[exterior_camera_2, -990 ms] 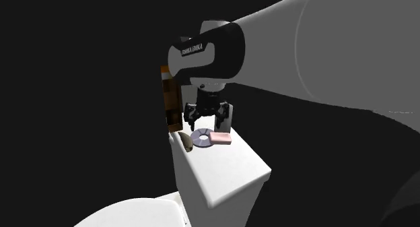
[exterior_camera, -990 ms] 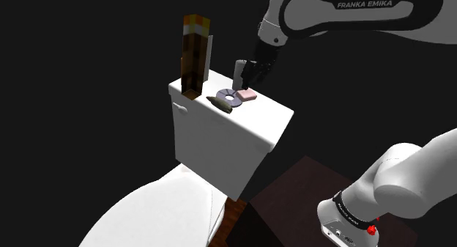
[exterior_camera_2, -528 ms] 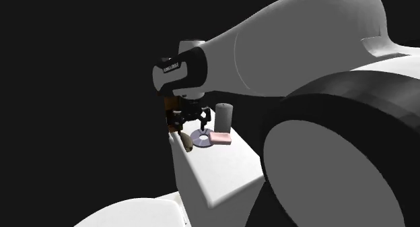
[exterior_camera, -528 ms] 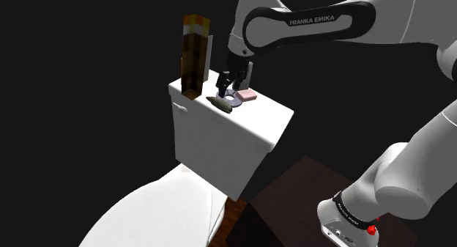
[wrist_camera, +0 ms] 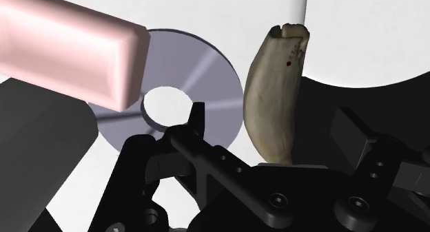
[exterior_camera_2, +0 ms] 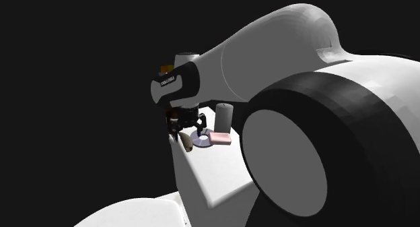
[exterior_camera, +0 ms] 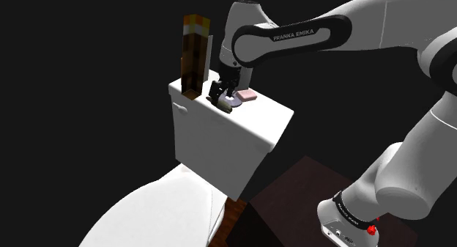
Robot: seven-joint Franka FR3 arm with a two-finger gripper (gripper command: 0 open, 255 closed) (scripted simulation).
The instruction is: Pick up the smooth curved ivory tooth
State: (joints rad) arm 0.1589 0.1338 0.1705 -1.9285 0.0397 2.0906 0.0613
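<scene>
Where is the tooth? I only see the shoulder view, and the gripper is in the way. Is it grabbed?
Observer: Not grabbed. In the wrist view the tooth lies between the open fingers, and neither touches it.
Operator: Is the pink bar in the way?
Observer: No. The bar lies outside the fingers, over the edge of a disc.
Operator: Anything else up there?
Observer: Yes. In the second exterior view a white cylinder stands behind the bar.

Curved cream tooth (wrist_camera: 278, 93), smooth (hollow-ended), flat on white lid (exterior_camera: 267, 122)
</scene>
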